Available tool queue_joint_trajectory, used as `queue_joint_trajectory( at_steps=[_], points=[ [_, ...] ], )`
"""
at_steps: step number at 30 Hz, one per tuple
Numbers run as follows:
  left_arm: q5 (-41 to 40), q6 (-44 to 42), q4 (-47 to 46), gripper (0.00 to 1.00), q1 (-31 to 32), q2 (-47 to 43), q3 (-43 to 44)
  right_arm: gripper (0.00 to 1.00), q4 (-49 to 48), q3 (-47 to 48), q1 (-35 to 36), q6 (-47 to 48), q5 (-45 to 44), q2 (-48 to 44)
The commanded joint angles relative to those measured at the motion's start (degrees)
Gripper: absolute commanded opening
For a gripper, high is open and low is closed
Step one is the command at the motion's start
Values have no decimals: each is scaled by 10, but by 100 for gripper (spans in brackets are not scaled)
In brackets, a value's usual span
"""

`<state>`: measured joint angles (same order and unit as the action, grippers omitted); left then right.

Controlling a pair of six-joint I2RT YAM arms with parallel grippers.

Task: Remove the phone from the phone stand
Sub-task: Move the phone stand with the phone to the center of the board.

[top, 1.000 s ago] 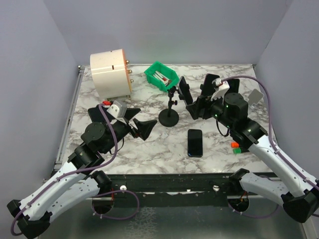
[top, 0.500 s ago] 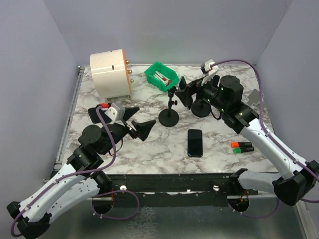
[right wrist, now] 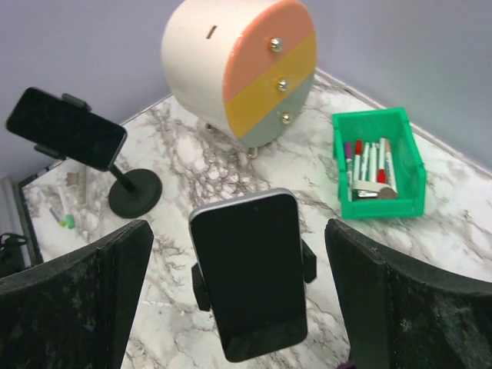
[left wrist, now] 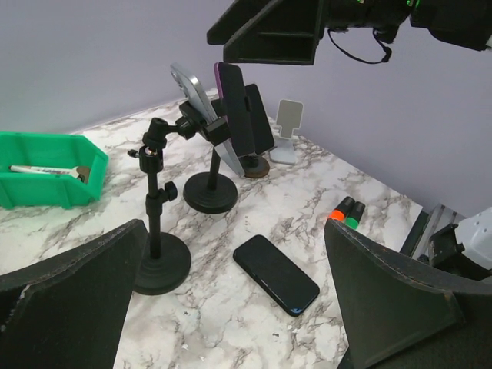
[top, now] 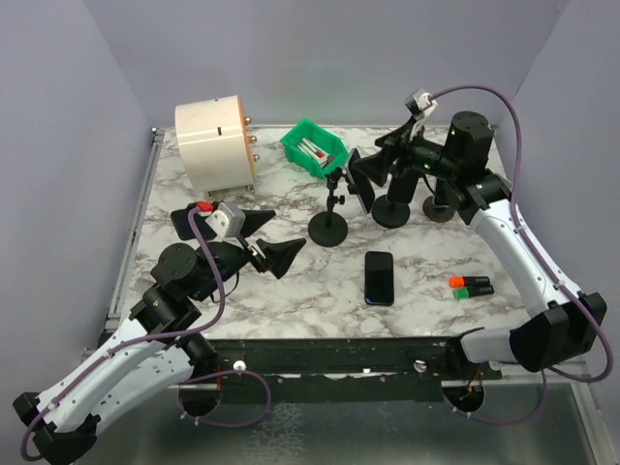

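Note:
A dark-screened phone with a silver rim sits tilted in the clamp of a phone stand. My right gripper is open, one finger on each side of that phone with a gap on both sides. From above, the right gripper hovers at the phones on stands behind the black round base. My left gripper is open and empty, high over the marble. Another phone lies flat on the table, also visible as the flat phone between the left fingers.
More clamped phones stand close together: a silver-backed one and a purple one. A further stand holds a phone sideways at the left. The green bin, round drawer box and two markers sit around.
My right arm has lifted and swung back and left, from beside the stands to above them, and its jaws have opened wider. The left arm and the flat phone have stayed put.

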<state>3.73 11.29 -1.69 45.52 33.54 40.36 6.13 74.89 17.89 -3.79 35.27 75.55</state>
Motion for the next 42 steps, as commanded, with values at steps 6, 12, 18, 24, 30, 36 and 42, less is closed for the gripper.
queue_joint_trajectory(
  at_steps=[6, 12, 18, 24, 30, 36, 42],
  points=[
    [26, -4, -15, 99, 3, -3, -6, 97, -8, 36, -31, 3, 136, 75],
    [19, -4, -10, 99, 3, 8, -1, 96, -33, 31, -37, -4, 166, 96],
    [27, -2, -11, 99, 3, 10, -1, 97, -56, 15, -37, -18, 184, 102],
    [31, -3, -11, 99, 3, 13, -1, 97, -62, 27, -37, -15, 177, 119],
    [32, -4, -11, 99, 2, 14, -1, 98, -63, 24, -35, -10, 169, 123],
    [37, -3, -11, 99, 3, 18, 0, 98, -63, 20, -23, -8, 167, 118],
    [38, -2, -11, 99, 2, 19, 0, 99, -66, 7, -22, -7, 158, 89]
  ],
)
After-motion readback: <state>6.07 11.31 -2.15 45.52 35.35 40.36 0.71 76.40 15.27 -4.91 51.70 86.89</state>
